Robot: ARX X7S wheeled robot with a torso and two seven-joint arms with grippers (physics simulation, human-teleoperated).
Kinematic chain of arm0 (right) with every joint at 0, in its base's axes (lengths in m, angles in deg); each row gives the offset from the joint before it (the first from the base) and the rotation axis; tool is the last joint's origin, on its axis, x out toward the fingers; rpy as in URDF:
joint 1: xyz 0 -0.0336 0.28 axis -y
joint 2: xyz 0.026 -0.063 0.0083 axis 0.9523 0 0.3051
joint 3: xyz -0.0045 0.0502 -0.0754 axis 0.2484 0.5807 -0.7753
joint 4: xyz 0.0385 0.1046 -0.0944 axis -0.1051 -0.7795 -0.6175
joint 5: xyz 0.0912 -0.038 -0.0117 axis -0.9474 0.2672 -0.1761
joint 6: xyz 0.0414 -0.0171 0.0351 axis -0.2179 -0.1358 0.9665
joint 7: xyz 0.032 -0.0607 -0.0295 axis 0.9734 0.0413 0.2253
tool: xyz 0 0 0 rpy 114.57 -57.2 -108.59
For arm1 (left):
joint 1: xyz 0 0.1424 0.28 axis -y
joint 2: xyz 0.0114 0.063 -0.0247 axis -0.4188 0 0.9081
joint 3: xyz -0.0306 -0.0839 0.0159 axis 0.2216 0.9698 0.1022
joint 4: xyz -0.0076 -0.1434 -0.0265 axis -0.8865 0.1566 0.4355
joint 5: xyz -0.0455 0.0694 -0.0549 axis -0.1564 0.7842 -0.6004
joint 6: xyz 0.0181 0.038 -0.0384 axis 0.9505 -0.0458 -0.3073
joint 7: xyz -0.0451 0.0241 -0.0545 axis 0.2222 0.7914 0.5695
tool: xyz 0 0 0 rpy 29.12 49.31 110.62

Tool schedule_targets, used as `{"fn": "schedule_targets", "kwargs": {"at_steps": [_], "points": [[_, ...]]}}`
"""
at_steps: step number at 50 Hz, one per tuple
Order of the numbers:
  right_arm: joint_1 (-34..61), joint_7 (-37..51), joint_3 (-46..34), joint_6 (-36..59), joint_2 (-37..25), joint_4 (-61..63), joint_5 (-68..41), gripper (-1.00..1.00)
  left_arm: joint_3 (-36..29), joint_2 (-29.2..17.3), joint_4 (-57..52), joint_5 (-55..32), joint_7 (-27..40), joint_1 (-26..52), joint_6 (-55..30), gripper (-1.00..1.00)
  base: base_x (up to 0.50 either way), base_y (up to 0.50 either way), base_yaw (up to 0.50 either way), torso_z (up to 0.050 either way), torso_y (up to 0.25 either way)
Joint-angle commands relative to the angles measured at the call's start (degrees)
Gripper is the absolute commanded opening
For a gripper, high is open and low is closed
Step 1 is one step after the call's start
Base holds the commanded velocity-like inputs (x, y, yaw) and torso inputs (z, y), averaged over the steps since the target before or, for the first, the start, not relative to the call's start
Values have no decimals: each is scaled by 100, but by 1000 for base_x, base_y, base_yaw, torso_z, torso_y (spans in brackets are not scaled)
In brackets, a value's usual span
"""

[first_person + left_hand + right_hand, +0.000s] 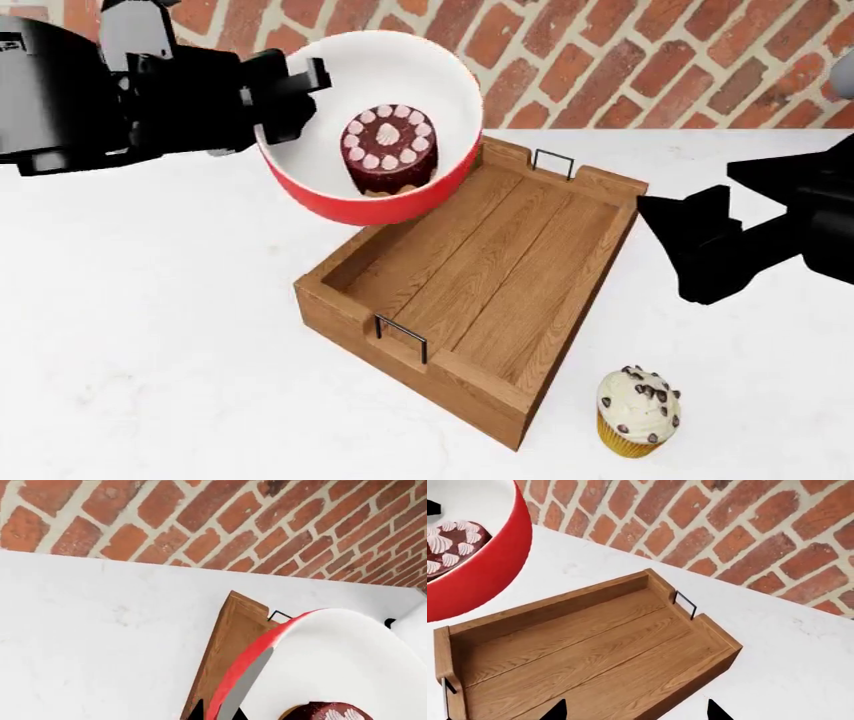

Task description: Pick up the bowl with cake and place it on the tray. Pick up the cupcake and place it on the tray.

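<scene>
The white table [160,380] ran back to a brick wall [627,50], and on it the tray [534,300] sat at an angle, its planks bare. Above the tray's far left corner the left gripper [296,98] held the bowl [380,200] in the air, pinching its rim so the bowl tipped toward me, with the cake [388,150] resting inside; the right gripper [674,245] hung beside the tray's right side with its fingers spread and nothing between them. The cupcake [638,412] stood on the table just off the tray's near right corner.
</scene>
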Motion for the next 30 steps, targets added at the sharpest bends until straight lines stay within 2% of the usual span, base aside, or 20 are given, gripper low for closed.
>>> {"fn": "schedule_targets", "kwargs": {"at_steps": [1,14,21,30], "points": [[-73,-43,21,-54,-93,36,25,100,-80,835,1064,551,-980,392,-113,-100,0,0,0,0,0],[-141,-80,20,-107,-141,58,80,100,-339,1669,2044,1121,-2204,447,-73,-100,0,0,0,1,1],[-224,-134,52,-164,-209,84,122,100,-438,1953,2379,1281,-2587,476,-72,-100,0,0,0,0,1],[-280,-185,76,-190,-293,118,139,100,-702,2539,3249,1659,-3338,616,-56,-100,0,0,0,0,1]]}}
